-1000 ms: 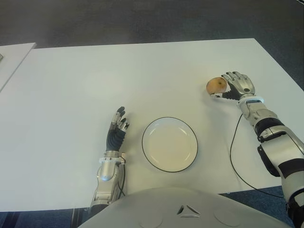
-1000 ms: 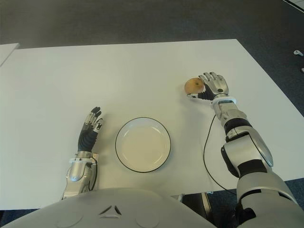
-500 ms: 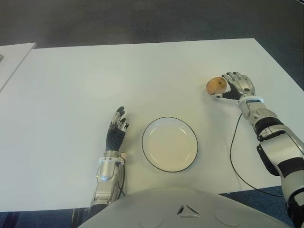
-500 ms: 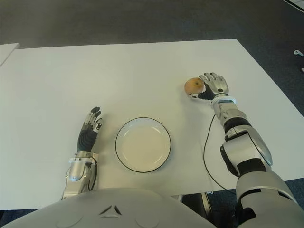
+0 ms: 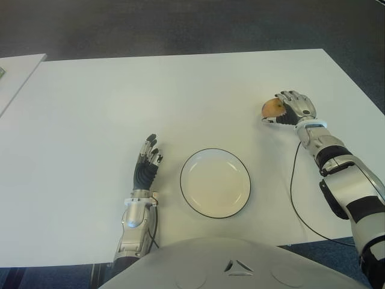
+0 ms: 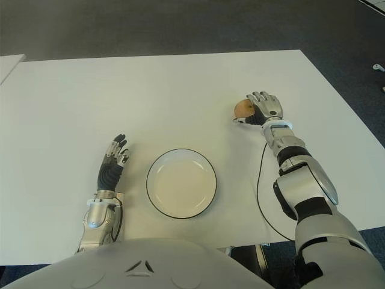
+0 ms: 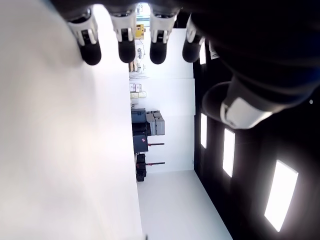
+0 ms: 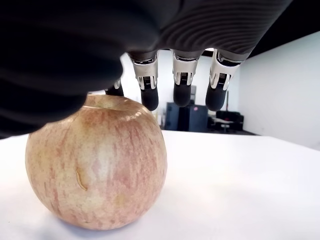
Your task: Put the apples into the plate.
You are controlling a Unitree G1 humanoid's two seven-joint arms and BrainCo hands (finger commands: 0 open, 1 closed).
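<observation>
Apple: round red-yellow apple (image 5: 272,108) on white table (image 5: 90,120), well right of black-rimmed white round plate (image 5: 215,182) | right hand (image 5: 296,108): fingers curved over apple, not closed | left hand (image 5: 148,164): fingers extended, empty, left of plate

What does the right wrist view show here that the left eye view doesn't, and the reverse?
Only the right wrist view shows the red-yellow streaks of the apple sitting on the white table, and a close view of the right hand's fingers arched above it, not closed.

Only the left eye view shows the white black-rimmed plate, empty, and the left hand open beside it on its left.

Both show the apple, the right hand and the table.
</observation>
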